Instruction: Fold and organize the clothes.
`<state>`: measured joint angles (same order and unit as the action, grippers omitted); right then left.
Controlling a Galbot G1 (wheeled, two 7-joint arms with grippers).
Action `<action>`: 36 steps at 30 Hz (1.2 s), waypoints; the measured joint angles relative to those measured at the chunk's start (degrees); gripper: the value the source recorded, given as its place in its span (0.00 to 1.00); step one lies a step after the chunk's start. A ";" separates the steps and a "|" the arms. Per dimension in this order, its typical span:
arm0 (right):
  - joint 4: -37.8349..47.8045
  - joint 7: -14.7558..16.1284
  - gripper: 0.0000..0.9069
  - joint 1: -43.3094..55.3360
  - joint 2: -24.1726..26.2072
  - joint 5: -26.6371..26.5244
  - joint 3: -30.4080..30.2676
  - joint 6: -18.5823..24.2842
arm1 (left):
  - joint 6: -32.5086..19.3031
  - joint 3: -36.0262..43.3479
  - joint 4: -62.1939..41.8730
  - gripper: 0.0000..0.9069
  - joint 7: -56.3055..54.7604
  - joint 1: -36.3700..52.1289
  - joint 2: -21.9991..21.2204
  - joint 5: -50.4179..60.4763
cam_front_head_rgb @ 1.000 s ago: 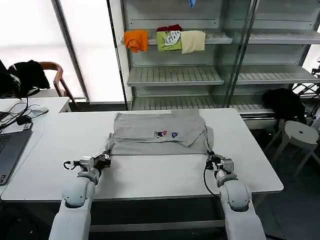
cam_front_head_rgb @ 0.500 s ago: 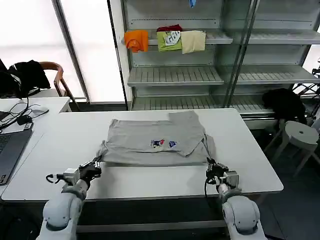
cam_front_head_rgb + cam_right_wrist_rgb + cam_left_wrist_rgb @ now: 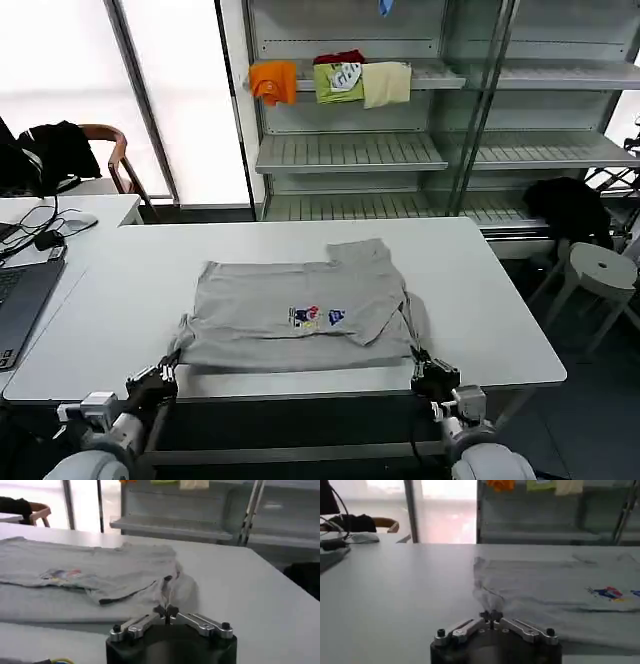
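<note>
Head view: grey shirt [image 3: 295,315], near corners pinched in my left gripper [image 3: 165,371] and right gripper [image 3: 420,362], hem held taut for folding.

I saw a white rectangular table [image 3: 120,290] in front, w/ a second white desk [image 3: 100,208] off to the left carrying a dark laptop [image 3: 18,300] and black cables [image 3: 40,235]. A wooden chair [image 3: 112,150] behind it had black clothing [image 3: 50,150] draped over. Grey metal shelving [image 3: 350,150] stood at the back; its upper shelf held folded orange [image 3: 272,78], green [image 3: 338,80] and cream [image 3: 385,82] garments. A white round stool [image 3: 598,265] sat at right, nr a black bundle [image 3: 568,205].
</note>
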<state>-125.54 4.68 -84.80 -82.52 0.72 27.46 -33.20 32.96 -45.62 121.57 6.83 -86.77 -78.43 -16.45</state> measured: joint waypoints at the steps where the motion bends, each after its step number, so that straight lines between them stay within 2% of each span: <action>1: -0.29 -0.01 1.00 -0.40 -0.08 0.21 0.00 0.00 | 0.00 -0.08 0.20 1.00 -0.18 -0.54 -0.02 -0.10; 14: -5.03 -1.39 1.00 -1.25 -0.98 1.29 1.58 0.06 | -0.42 -1.68 4.48 1.00 -2.18 -2.84 -1.94 1.82; 21: -4.80 -1.14 1.00 4.15 -0.81 1.31 0.70 -0.29 | -0.96 -1.51 5.01 1.00 -1.68 -0.14 -2.25 5.20; 27: 2.68 -1.45 1.00 15.04 -1.28 -0.03 -1.70 -0.38 | -0.49 0.52 1.85 1.00 1.07 7.11 -0.59 6.02; 36: 23.38 -1.14 1.00 34.55 -4.51 -0.56 -3.81 -0.03 | -0.18 5.82 -9.06 1.00 3.92 21.34 2.29 7.98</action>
<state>-102.16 3.53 -50.26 -87.03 0.16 23.65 -33.24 32.79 -39.80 112.51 10.74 -65.42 -76.14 -8.48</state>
